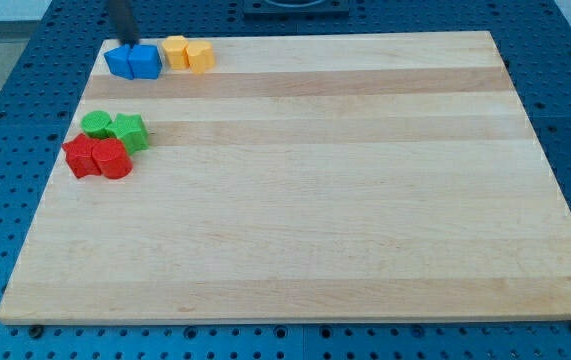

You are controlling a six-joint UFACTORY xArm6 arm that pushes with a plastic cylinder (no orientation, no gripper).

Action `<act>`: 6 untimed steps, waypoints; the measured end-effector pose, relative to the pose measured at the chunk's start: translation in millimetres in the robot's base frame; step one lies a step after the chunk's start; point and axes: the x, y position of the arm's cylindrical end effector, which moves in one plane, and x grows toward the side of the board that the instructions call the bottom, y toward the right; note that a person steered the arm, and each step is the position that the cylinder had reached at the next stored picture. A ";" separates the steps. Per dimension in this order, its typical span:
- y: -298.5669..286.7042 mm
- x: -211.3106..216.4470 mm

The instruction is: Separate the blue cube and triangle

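I count eight blocks on the wooden surface (315, 200), all gathered in its far-left part: two blue, two yellow, two green, two red.

Blue pair: two blocks sit touching at the far-left corner. The left blue block (118, 62) and the right blue block (145, 62) press side to side; I cannot tell from this view which is the cube and which the triangle. They are not separated.

My tip (127, 43) stands at the far edge of the blue pair, over the seam between the two, touching or just beside them. The rod (122, 18) rises out of the top of the view. This arm carries no fingers, so there is no open or closed state to report.

Yellow pair: one yellow block (175, 50) and a second yellow block (200, 56), touching each other, just right of the blue pair.

Green pair: a round green block (96, 124) and a green block (129, 130), touching, nearer to me along the left edge.

Red pair: a red block (82, 157) and a red cylinder (113, 160), touching, directly in front of the green pair.
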 end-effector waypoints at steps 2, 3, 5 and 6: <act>106.7 47.7; 156.0 51.6; 45.4 56.5; 3.7 38.8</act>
